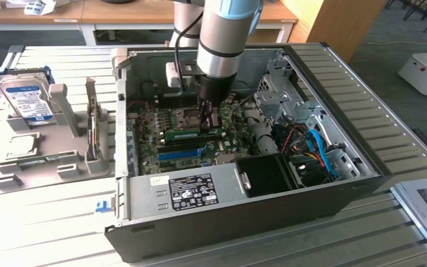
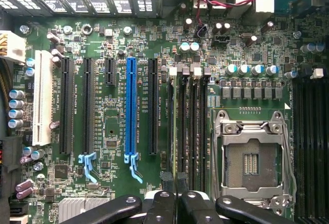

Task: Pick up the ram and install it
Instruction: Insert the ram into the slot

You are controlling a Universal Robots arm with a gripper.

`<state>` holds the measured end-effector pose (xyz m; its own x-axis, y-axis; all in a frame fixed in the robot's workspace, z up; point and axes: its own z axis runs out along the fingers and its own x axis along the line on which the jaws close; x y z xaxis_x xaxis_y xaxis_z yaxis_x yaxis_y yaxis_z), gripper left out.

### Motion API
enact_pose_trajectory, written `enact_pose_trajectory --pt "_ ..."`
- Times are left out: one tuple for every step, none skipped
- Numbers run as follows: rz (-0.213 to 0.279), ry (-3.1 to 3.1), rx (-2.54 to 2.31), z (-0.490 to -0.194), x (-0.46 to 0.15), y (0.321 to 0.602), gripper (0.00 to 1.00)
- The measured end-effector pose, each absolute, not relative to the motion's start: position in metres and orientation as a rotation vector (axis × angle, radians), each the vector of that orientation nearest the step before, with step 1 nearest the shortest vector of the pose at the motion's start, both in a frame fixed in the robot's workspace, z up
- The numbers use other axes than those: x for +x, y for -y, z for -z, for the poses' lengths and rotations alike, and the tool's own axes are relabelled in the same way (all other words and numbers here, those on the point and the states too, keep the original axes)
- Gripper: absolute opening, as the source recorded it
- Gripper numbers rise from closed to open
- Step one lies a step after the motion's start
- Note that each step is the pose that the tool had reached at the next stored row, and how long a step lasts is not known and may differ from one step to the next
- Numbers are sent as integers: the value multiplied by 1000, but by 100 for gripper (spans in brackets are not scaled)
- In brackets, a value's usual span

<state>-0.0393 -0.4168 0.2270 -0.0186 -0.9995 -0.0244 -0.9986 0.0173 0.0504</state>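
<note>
I could read nothing: the print on the power supply label (image 1: 193,192), hard drive label (image 1: 26,100) and motherboard (image 2: 113,112) was too small.

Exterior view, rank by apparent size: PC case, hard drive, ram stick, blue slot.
1. PC case
2. hard drive
3. ram stick and blue slot: both are slim strips that look about alike, so they are not ranked against each other.

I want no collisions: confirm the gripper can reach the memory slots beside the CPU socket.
Probably yes: the gripper, shut on the ram, is right at the memory slots, with nothing lying across them.
</note>
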Motion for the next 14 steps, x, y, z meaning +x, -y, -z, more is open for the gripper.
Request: enact_pose_trajectory --pt "83 2228 2188 -227 -39 417 12" --pt "83 2228 2188 -227 -39 417 12" --pt "83 2228 2188 -227 -39 417 12" --pt "83 2228 2188 -227 -39 417 12" --pt "83 2228 2188 -227 -39 417 12" --pt "83 2228 2188 -227 -39 417 12" --pt "83 2228 2188 -227 -39 417 12" --pt "83 2228 2188 -227 -39 417 12" --pt "83 2228 2188 -228 -39 417 12" --pt "83 2228 2188 -228 -39 417 12" --pt "83 2228 2188 -229 -39 417 12" --pt "83 2228 2188 -229 -39 417 12" --pt "83 2228 2188 -230 -39 417 12" --pt "83 2227 2188 -231 -39 417 12"
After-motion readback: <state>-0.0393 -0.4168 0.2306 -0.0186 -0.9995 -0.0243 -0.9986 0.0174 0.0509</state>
